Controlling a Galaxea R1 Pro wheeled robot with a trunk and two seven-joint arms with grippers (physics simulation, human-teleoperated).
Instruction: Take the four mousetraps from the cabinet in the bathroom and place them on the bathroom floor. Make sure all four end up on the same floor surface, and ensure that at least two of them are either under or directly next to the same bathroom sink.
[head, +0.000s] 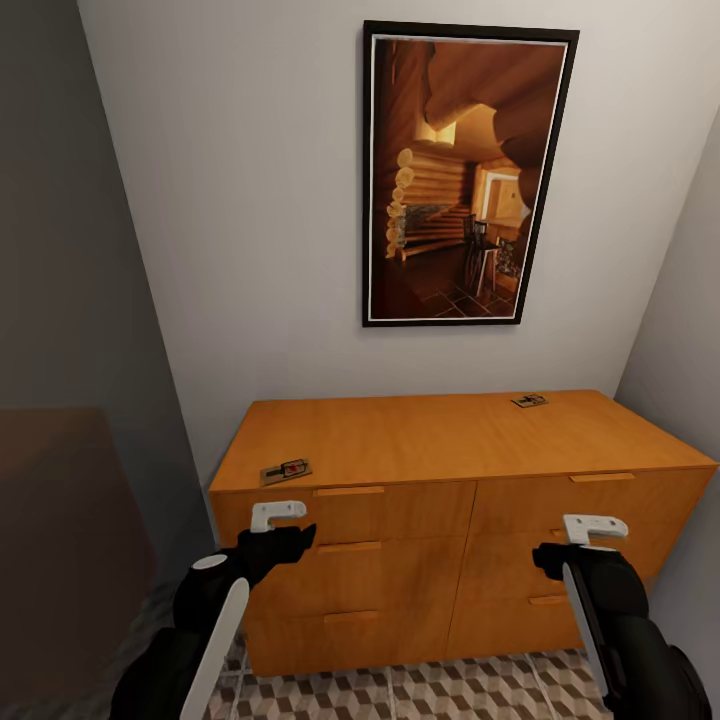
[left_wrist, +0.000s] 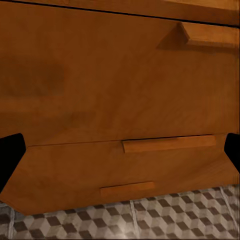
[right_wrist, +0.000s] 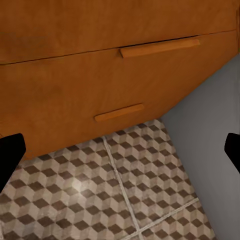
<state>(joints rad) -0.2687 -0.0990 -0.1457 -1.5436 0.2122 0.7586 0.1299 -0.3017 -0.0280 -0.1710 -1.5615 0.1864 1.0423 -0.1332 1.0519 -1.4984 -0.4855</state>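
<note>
- Facing orange-brown cabinet (head: 440, 470), set against pale wall under framed picture (head: 468, 175) (log-cabin interior).
- Two mousetraps on flat top: near-left mousetrap (head: 286, 470) close to front edge; far-right mousetrap (head: 529, 401) near wall.
- Left gripper (head: 283, 520) before upper left drawers, fingers spread apart, holding nothing.
- Right gripper (head: 590, 530) before right drawers, likewise spread and empty.
- Cube-patterned bathroom floor (right_wrist: 125, 200) below the drawers.

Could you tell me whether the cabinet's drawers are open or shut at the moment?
Shut. Every drawer front on the cabinet sits flush, none pulled out; two mousetraps lie on its top.
</note>
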